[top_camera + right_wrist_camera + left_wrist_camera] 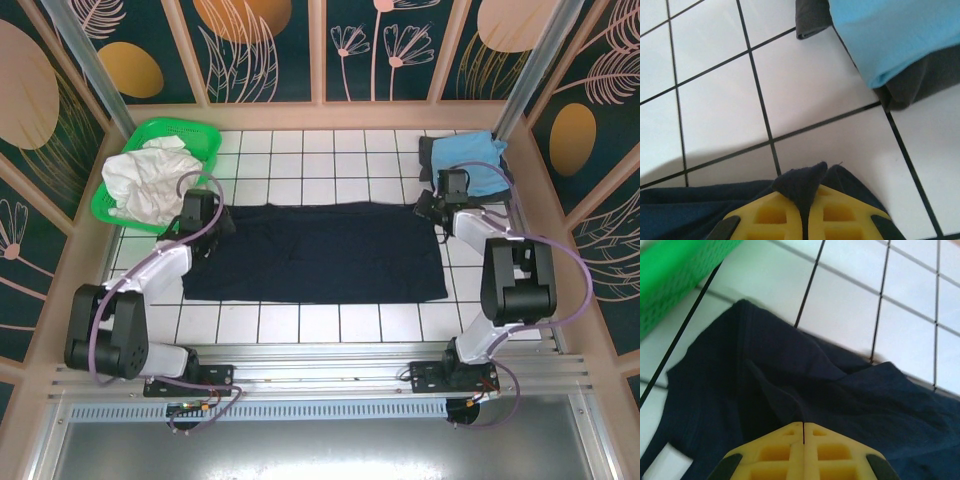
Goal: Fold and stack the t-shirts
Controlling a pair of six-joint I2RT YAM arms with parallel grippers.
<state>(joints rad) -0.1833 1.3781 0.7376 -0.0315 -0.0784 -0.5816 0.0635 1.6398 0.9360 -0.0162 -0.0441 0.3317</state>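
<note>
From above, the navy t-shirt (315,252) lay spread flat mid-worktop (300,160). The left tool (220,220) was at its far left corner and the right tool (428,208) at its far right corner. The light blue t-shirt (478,162) sat on the dark grey t-shirt (428,155) beyond.

At the left wrist, the left tool (803,429) had its pads shut together at a bunched navy fold, near the green basket (675,270).

At the right wrist, the right tool (805,199) pinched a peak of navy cloth.
</note>
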